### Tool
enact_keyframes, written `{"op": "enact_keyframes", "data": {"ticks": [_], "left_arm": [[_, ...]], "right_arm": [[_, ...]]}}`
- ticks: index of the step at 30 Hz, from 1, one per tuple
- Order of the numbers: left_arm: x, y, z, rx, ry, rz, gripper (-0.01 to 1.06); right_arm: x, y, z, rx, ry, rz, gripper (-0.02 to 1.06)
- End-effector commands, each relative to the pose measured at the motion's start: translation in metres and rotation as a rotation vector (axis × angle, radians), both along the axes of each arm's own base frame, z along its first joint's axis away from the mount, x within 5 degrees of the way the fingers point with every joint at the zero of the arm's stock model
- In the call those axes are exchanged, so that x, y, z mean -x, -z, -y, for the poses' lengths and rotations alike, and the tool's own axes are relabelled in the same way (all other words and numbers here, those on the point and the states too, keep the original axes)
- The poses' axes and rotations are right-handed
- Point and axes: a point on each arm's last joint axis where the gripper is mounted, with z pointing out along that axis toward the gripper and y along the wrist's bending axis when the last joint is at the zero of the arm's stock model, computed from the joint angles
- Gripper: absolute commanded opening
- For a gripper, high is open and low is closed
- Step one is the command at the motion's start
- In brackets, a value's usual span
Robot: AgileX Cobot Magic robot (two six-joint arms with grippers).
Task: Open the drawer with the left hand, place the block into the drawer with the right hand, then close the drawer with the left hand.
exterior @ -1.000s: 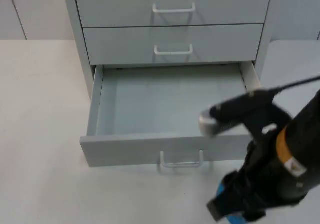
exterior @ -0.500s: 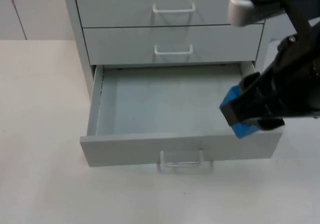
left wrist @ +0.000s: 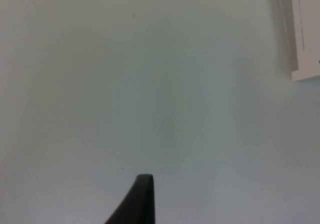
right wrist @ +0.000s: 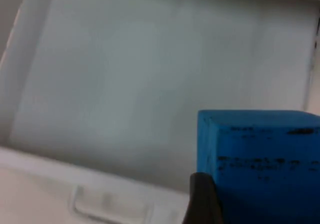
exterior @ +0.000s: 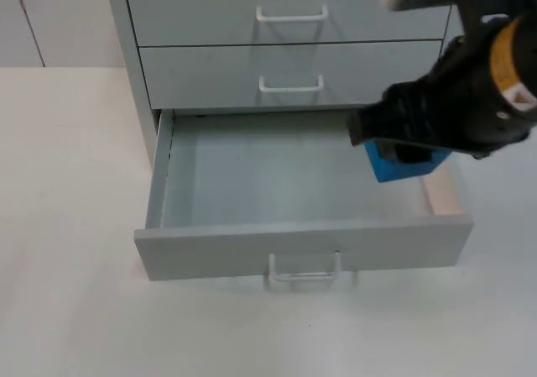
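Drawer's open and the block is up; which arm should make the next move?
Right. The right gripper holds the blue block over the open drawer, so it can release it inside. The left arm waits.

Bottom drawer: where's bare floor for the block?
The open drawer has bare floor from its left wall to the middle, between front panel and cabinet. Crowded at its right end: right gripper holds the blue block there.
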Motion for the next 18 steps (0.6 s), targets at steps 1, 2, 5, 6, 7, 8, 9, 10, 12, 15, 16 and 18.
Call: {"op": "enact_keyframes", "data": {"ticks": [1, 2, 5, 6, 7, 8, 9, 10, 12, 15, 16, 18], "left_arm": [[0.001, 0.000, 0.000, 0.004, -0.001, 0.001, 1.05], [0.001, 0.000, 0.000, 0.004, -0.001, 0.001, 1.05], [0.001, 0.000, 0.000, 0.004, -0.001, 0.001, 1.05], [0.001, 0.000, 0.000, 0.004, -0.001, 0.001, 1.05], [0.001, 0.000, 0.000, 0.004, -0.001, 0.001, 1.05], [0.001, 0.000, 0.000, 0.004, -0.001, 0.001, 1.05], [0.001, 0.000, 0.000, 0.004, -0.001, 0.001, 1.05], [0.001, 0.000, 0.000, 0.004, -0.001, 0.001, 1.05], [0.001, 0.000, 0.000, 0.004, -0.001, 0.001, 1.05], [0.001, 0.000, 0.000, 0.004, -0.001, 0.001, 1.05], [0.001, 0.000, 0.000, 0.004, -0.001, 0.001, 1.05], [0.001, 0.000, 0.000, 0.004, -0.001, 0.001, 1.05]], "right_arm": [[-0.013, 0.001, -0.010, -0.010, -0.013, 0.018, 0.00], [-0.018, 0.002, -0.016, -0.004, -0.022, 0.023, 0.00], [-0.031, 0.009, -0.028, 0.001, -0.027, 0.022, 0.00], [-0.037, 0.014, -0.034, 0.001, -0.025, 0.016, 0.00], [-0.041, 0.019, -0.039, 0.004, -0.024, 0.011, 0.00], [-0.046, 0.024, -0.043, 0.008, -0.024, 0.006, 0.00], [-0.051, 0.030, -0.047, 0.013, -0.023, -0.001, 0.00], [-0.051, 0.030, -0.047, 0.013, -0.023, -0.001, 0.00], [-0.057, 0.042, -0.054, 0.024, -0.024, -0.014, 0.00], [-0.063, 0.054, -0.059, 0.037, -0.024, -0.028, 0.00], [-0.065, 0.059, -0.061, 0.042, -0.024, -0.033, 0.00], [-0.069, 0.069, -0.066, 0.045, -0.026, -0.044, 0.00]]}}
